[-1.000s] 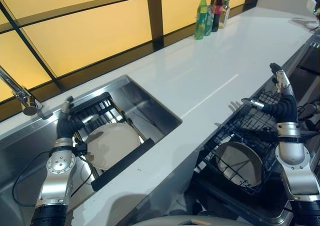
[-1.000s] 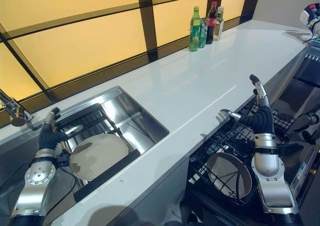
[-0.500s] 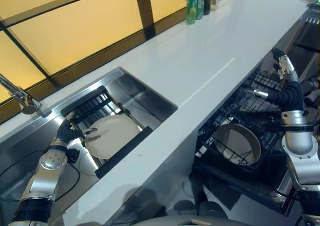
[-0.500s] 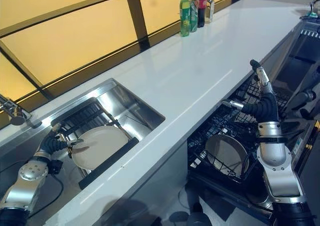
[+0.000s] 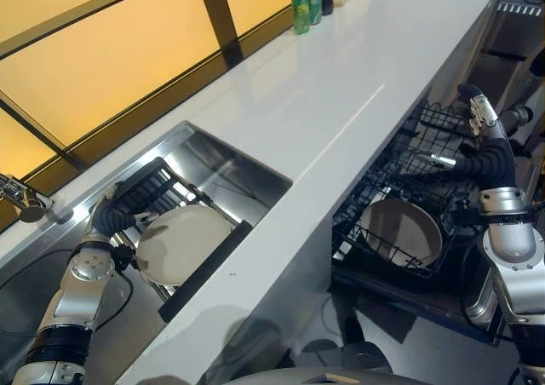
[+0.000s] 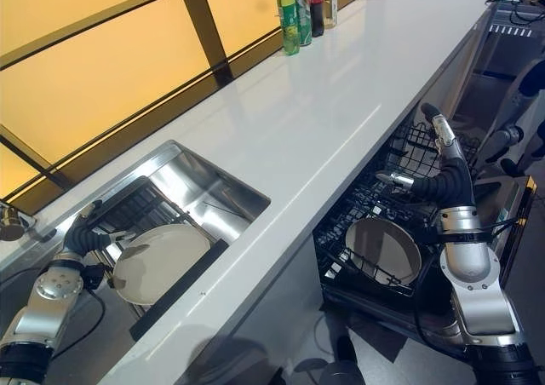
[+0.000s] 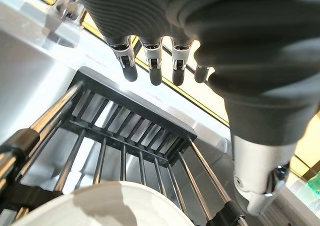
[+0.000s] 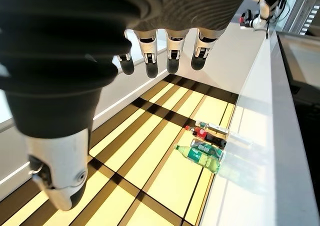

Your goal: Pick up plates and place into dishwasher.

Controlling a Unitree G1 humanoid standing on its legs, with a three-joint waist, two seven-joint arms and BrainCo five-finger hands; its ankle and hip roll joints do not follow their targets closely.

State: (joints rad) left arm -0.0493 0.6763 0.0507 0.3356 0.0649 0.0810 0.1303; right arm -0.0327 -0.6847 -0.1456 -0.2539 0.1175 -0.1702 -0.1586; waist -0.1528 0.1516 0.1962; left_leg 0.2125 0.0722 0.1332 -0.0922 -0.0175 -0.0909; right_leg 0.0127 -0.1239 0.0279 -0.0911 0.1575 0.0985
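**Caller:** Where's the plate right now?

**Me:** One cream plate (image 5: 181, 244) lies tilted on the dark drying rack (image 5: 150, 192) inside the steel sink (image 5: 228, 165). My left robot hand (image 5: 109, 217) is at the plate's far-left edge, just beside it. In my left wrist view the fingers (image 7: 152, 66) hang straight and relaxed above the rack bars, nothing between them and the thumb (image 7: 257, 178), and the plate rim (image 7: 112, 206) sits below them.

**Caller:** And the dishwasher?

**Me:** The black wire basket (image 5: 387, 189) is pulled out below the edge of the white worktop (image 5: 332, 95). A second round dish (image 5: 400, 232) lies in it, leaning among the wires.

**Caller:** Right side?

**Me:** My right robot hand (image 5: 477, 151) is raised over the basket's far corner, apart from the dish, fingers extended upward, thumb out to the side, holding nothing. The right wrist view agrees: straight fingers (image 8: 172, 53), empty.

**Caller:** Any labels to read?

**Me:** A cluster of bottles (image 6: 303, 10) stands at the far end of the worktop against the amber panelled wall (image 5: 102, 61), a green one in front, a red-capped one behind. The labels are too small to make out any writing. The tap (image 5: 24, 199) shows beyond the sink's left end.
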